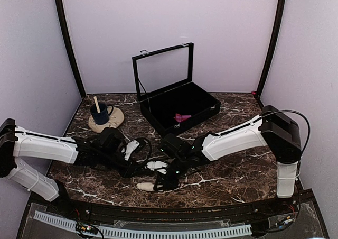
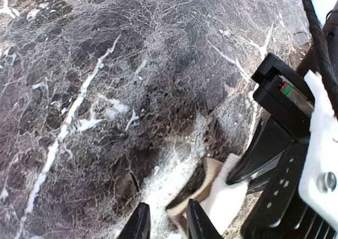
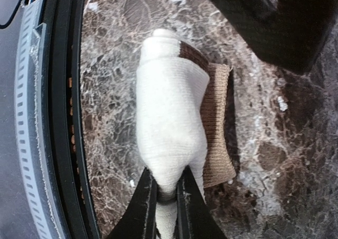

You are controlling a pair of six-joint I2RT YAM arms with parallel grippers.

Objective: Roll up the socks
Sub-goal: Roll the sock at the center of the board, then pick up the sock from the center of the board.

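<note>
The right wrist view shows right gripper (image 3: 167,178) pinching cream sock (image 3: 169,107); left gripper (image 2: 167,213) slightly parted.

One cream sock (image 3: 169,117), one pink sock (image 1: 182,117), one case (image 1: 196,121), one cup (image 1: 99,113), one saucer (image 1: 114,120)

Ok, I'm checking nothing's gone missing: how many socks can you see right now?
2. The cream sock lies near the table's front edge, pinched by the right gripper. The pink sock sits inside the open black case, only partly visible. More could be hidden there.
</note>
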